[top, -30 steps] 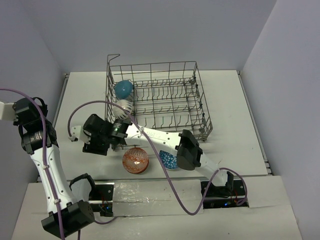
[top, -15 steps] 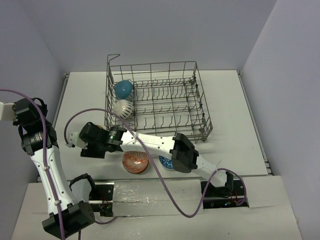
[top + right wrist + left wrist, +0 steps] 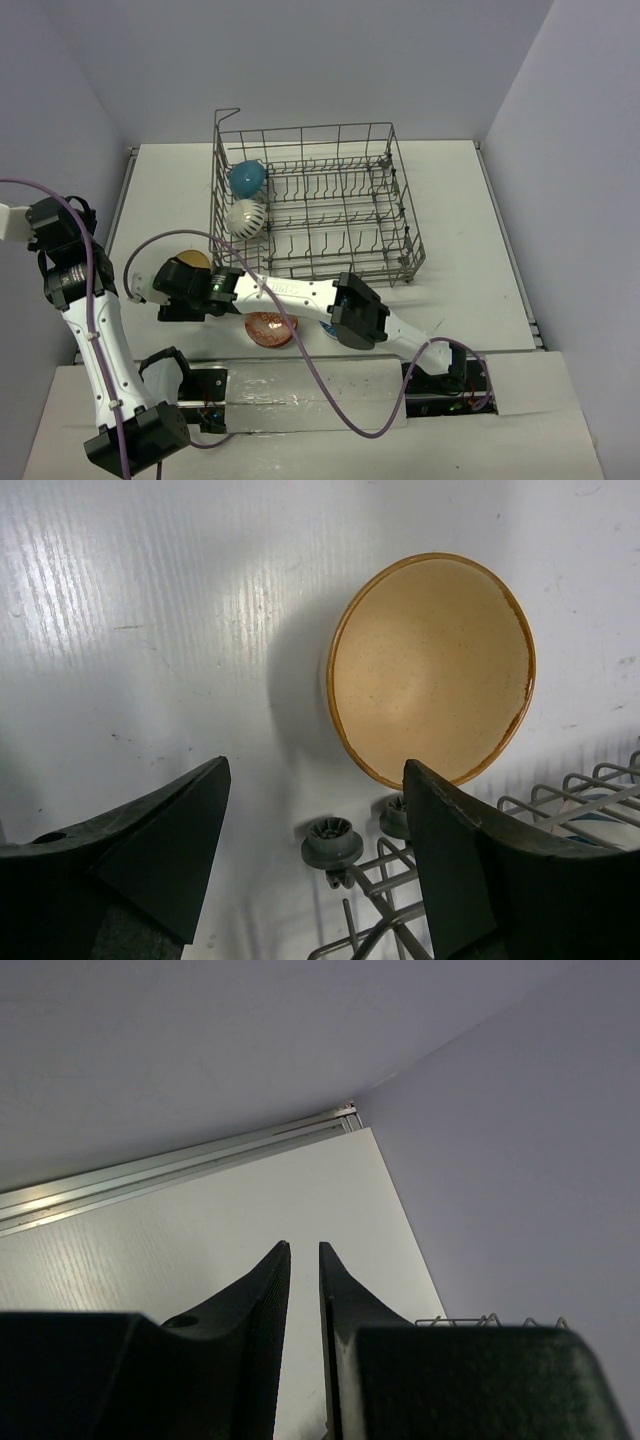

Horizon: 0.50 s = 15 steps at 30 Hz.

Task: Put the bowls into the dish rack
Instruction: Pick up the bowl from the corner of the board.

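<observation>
Left of the dish rack (image 3: 330, 215), my right gripper (image 3: 312, 780) is now hanging spread and empty just beside the tan bowl (image 3: 432, 668) on the desk (image 3: 120, 630) — it has come down a little beside the rack (the blue bowl (image 3: 246, 177) and white bowl (image 3: 245, 216) are sitting inside already). I judge I am lining up this pickup next; my left gripper (image 3: 303, 1250) is idling, nearly pressed together.

**Dish rack** (image 3: 330, 205): grey wire. Inside its left end are a plain teal bowl (image 3: 246, 177) and a white bowl (image 3: 245, 216) with dark stripes. Beside the rack's near-left corner is a matt tan bowl (image 3: 432, 668) with a darker brown rim. Nearer than the rack is a red-orange bowl (image 3: 262, 330) with pale patterning. **Tabletop** (image 3: 460, 200): white.
</observation>
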Each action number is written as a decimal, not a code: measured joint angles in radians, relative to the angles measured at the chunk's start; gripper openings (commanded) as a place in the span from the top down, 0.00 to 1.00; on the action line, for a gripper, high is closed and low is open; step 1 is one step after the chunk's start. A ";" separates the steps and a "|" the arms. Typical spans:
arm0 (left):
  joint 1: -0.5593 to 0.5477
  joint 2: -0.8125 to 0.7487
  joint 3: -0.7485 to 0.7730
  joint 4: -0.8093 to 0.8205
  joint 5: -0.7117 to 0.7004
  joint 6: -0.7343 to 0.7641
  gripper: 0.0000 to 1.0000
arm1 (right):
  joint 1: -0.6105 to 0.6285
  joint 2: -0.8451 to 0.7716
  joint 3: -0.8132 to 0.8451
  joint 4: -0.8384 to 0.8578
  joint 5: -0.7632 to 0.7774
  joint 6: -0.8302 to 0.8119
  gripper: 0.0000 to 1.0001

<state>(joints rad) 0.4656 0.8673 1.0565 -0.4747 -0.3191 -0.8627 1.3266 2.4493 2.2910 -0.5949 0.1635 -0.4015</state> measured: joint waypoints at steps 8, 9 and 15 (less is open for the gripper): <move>0.000 0.000 -0.005 0.000 0.008 0.000 0.77 | 0.006 0.034 0.002 0.005 0.043 -0.006 0.21; 0.000 0.000 -0.006 0.000 0.008 0.000 0.77 | 0.006 0.039 0.006 0.005 0.047 -0.006 0.21; 0.000 0.000 -0.006 0.001 0.011 0.000 0.77 | 0.006 0.048 0.008 0.008 0.063 -0.010 0.20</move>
<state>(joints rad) 0.4660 0.8673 1.0508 -0.4740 -0.3077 -0.8627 1.3327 2.4977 2.2990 -0.5869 0.2260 -0.4110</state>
